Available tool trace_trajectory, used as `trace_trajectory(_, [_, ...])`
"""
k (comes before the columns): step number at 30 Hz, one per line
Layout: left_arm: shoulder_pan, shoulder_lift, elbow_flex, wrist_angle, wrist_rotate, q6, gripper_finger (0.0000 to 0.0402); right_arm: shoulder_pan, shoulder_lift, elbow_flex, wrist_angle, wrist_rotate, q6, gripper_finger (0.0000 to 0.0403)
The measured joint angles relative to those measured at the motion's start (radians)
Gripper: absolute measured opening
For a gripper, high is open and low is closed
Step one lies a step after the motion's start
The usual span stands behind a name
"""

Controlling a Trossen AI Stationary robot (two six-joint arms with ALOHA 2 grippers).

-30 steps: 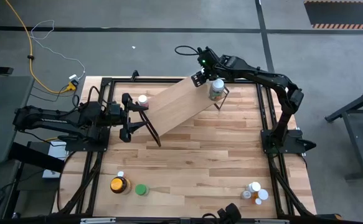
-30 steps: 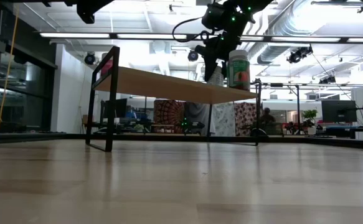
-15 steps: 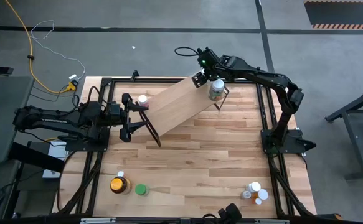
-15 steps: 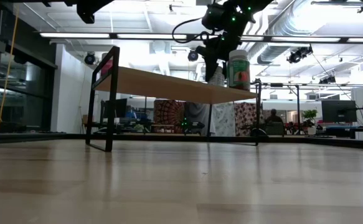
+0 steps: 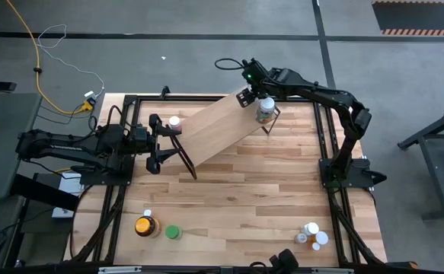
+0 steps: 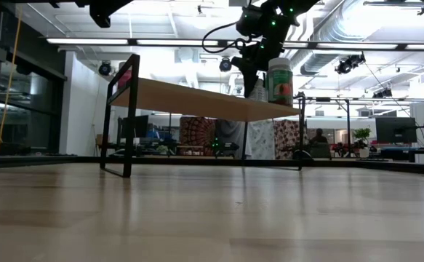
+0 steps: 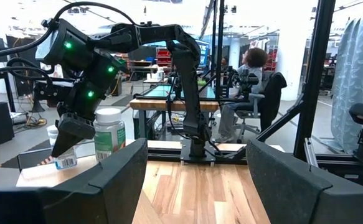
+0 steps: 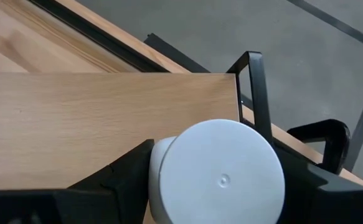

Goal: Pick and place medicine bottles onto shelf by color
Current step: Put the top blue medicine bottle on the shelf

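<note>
Standing on shelf (image 5: 218, 128): white-capped bottle (image 5: 264, 110) | right gripper (image 5: 247, 94) jaws apart beside it

- The long light-wood shelf board with black wire frame ends (image 5: 220, 126) lies slantwise across the table's 12 o'clock half.
- A green-labelled white-capped bottle (image 5: 265, 110) stands upright at the shelf's 2 o'clock end.
- A small white-capped bottle (image 5: 174, 122) stands at its 9 o'clock end.
- An amber jar with yellow lid (image 5: 144, 226) and a green bottle (image 5: 173, 232) stand near the table's 7 o'clock corner.
- Several small white-capped bottles (image 5: 311, 234) cluster toward 5 o'clock.
</note>
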Motion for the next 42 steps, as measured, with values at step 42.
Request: trace_trajectory(42, [0.0, 0.0, 0.0, -0.008, 0.0, -0.002, 0.0261, 0.0, 0.0, 0.0, -0.014, 0.002, 0.051, 0.0239])
